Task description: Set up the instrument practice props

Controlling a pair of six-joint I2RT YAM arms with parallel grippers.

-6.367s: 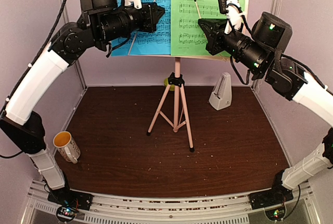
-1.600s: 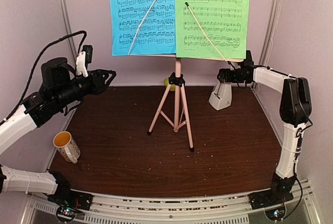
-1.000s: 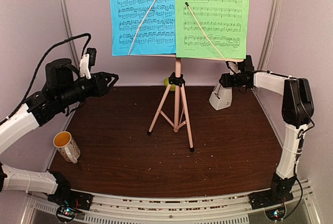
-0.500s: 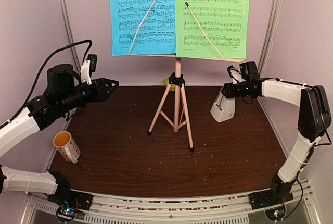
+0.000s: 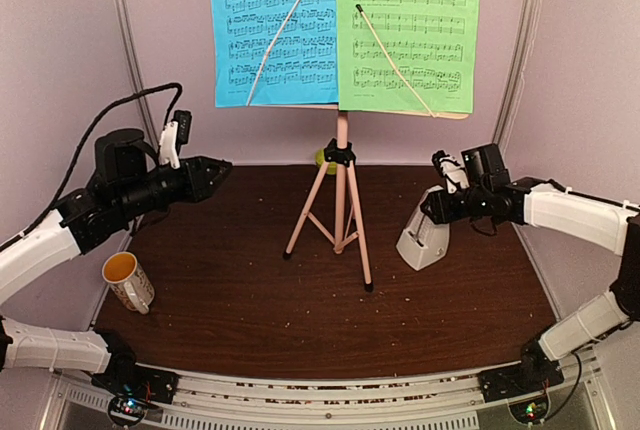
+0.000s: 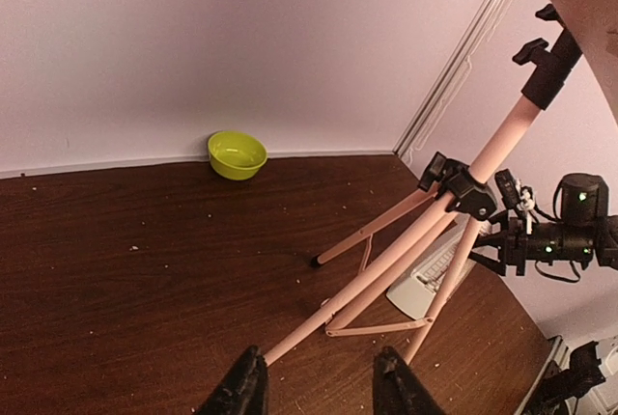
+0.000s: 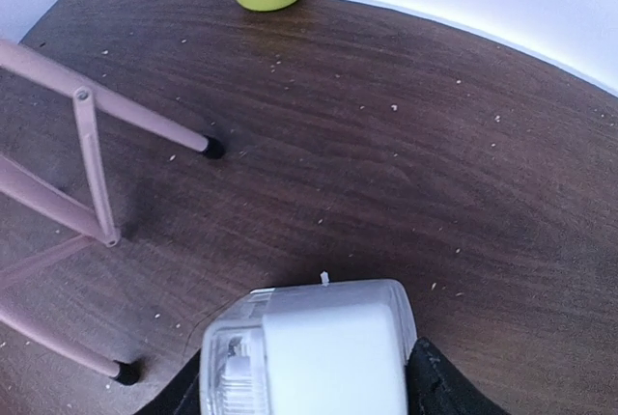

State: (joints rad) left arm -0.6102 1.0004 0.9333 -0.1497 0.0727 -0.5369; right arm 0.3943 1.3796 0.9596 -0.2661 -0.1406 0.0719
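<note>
Right gripper [image 5: 434, 208] grips tilted metronome [image 5: 419, 240], apex up-right.

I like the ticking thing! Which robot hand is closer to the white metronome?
Right. The right gripper grips the white metronome on both sides. The left gripper hangs far off, on the other side of the pink music stand.
</note>
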